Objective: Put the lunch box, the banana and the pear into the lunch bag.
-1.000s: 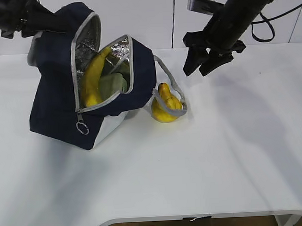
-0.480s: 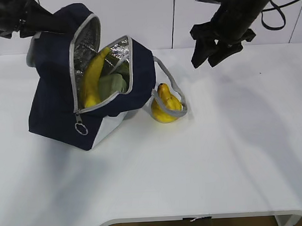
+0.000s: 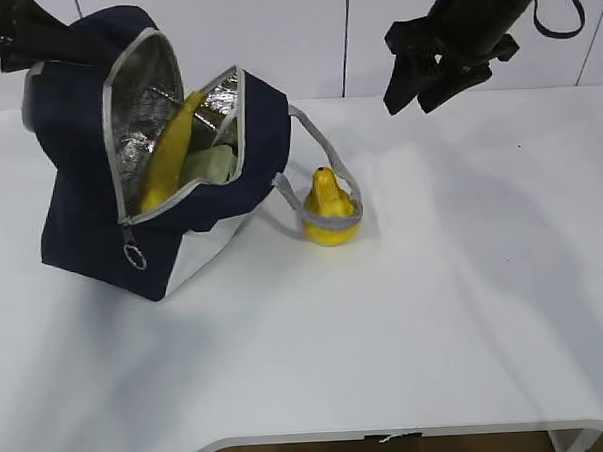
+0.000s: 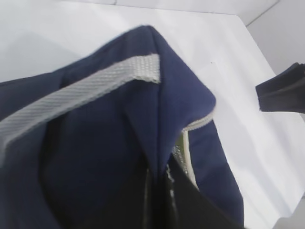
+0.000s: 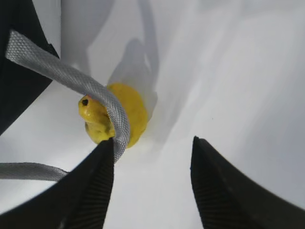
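Observation:
The navy lunch bag stands tilted on the left of the table with its zipped flap hanging open. Inside it the banana leans upright against the foil lining, beside the sage-green lid of the lunch box. My left gripper is shut on the bag's top fabric next to a grey handle. The pear sits on the table right of the bag, with the bag's other grey handle looped round it. My right gripper hangs open and empty, above and to the right of the pear.
The white table runs to the front edge and the right side. A white panelled wall stands behind it. The zipper's ring pull hangs at the bag's front corner.
The bag has been dragged left and tipped further. Its handle has shifted a little left round the pear, which has stayed about where it was. My right gripper has risen and drifted right, still open.

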